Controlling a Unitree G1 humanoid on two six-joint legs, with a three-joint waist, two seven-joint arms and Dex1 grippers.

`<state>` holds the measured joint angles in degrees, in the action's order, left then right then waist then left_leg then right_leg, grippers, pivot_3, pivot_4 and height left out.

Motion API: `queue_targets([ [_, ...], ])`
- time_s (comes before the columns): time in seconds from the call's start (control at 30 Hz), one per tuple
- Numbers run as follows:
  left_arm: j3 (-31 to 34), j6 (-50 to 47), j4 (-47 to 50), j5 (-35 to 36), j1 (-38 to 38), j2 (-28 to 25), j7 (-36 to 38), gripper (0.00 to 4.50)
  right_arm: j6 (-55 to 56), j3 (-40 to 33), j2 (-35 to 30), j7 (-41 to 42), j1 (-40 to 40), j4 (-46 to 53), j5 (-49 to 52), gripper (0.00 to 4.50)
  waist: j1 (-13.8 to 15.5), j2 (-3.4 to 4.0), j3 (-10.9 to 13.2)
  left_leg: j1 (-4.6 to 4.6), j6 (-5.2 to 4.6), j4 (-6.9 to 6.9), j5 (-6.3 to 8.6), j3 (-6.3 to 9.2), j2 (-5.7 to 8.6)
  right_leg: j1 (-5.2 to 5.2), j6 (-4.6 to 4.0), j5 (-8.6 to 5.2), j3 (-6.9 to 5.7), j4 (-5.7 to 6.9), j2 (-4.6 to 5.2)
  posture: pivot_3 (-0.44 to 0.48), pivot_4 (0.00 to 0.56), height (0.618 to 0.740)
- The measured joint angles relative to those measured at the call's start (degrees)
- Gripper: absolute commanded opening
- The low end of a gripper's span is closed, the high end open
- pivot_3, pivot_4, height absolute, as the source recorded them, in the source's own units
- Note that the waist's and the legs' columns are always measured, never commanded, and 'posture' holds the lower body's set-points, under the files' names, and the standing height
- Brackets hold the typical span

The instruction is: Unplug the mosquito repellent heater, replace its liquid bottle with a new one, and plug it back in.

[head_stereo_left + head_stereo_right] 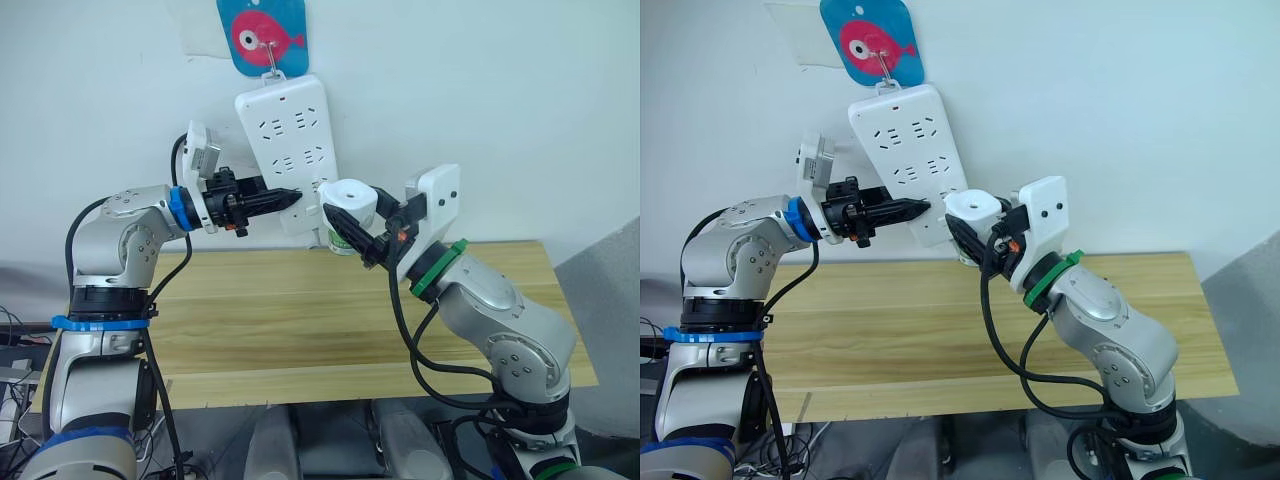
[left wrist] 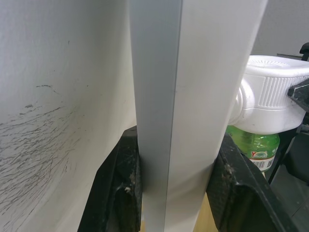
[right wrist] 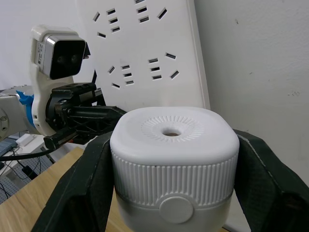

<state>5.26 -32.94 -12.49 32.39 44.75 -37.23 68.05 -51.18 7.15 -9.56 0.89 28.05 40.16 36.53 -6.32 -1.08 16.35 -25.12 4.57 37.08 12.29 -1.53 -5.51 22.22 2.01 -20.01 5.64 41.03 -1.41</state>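
The right gripper [image 3: 174, 193] squeezes the mosquito repellent heater [image 1: 350, 199] between its two black fingers. It holds it up in the air, right beside the white power strip [image 1: 290, 140] hanging on the wall. A green bottle [image 2: 256, 147] sits under the heater. The left gripper [image 1: 290, 197] pinches the left edge of the power strip.

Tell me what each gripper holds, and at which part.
Left gripper clamps the power strip's left edge; right gripper grips the heater by its sides.
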Motion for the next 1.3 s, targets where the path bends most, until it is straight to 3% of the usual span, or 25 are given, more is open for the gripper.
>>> queue_targets([
  [0.43, 0.48, -1.96, 0.98, -0.21, -0.23, 1.41, -3.9, 1.31, 0.64, 5.38, 3.42, -1.99, 2.67, -2.93, -8.95, 3.01, -0.01, -0.03, -0.02, 0.09, 0.03, 0.03, -0.44, 0.11, 0.04, -0.02, -0.17, 0.23, -0.04, 0.31, -0.03, -0.159, 0.256, 0.74],
  [1.3, 3.61, -4.26, 3.42, -1.11, -2.52, 1.02, -7.2, 1.31, -3.61, 6.24, 8.26, 1.6, 8.93, -11.08, -14.67, 3.01, -1.38, -0.05, -0.02, 0.28, 0.08, -0.1, -0.83, 0.22, -0.22, 0.03, -0.07, 0.6, 0.07, 0.4, -0.44, -0.143, 0.257, 0.74],
])
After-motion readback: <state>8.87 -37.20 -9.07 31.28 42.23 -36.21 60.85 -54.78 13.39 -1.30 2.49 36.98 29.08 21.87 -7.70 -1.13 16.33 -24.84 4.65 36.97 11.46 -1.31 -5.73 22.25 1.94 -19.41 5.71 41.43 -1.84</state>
